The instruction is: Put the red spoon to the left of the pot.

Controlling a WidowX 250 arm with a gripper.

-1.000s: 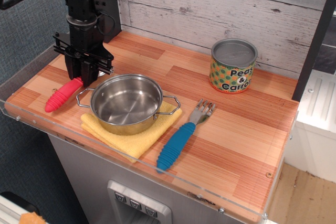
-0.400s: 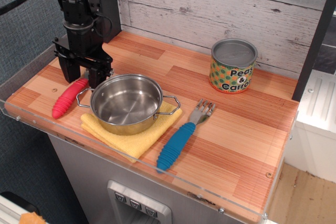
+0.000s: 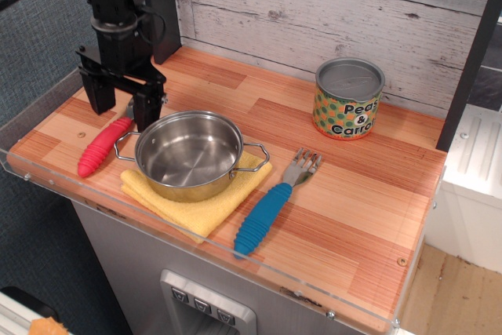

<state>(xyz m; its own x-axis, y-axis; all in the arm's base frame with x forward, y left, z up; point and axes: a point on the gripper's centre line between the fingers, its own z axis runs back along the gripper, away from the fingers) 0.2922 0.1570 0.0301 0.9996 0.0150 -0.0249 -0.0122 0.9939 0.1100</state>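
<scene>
Fingers spread wide apart, empty, black and blocky; I see them hanging over the bowl end of the red spoon, touching nothing that I can make out. The spoon lies flat on the desk just left of the pot, ribbed pink-red handle angled toward the front-left edge, metal bowl mostly hidden behind the fingers. Pot is shallow, round, shiny stainless with two wire loop handles, sitting on a folded yellow cloth. Desk is striped wood laminate with a clear plastic lip. Blue ribbed-handled fork lies right of the pot; printed Peas & Carrots can stands upright near the back wall. Since 0.4 s ago the fingers have risen a little; spoon unmoved.
</scene>
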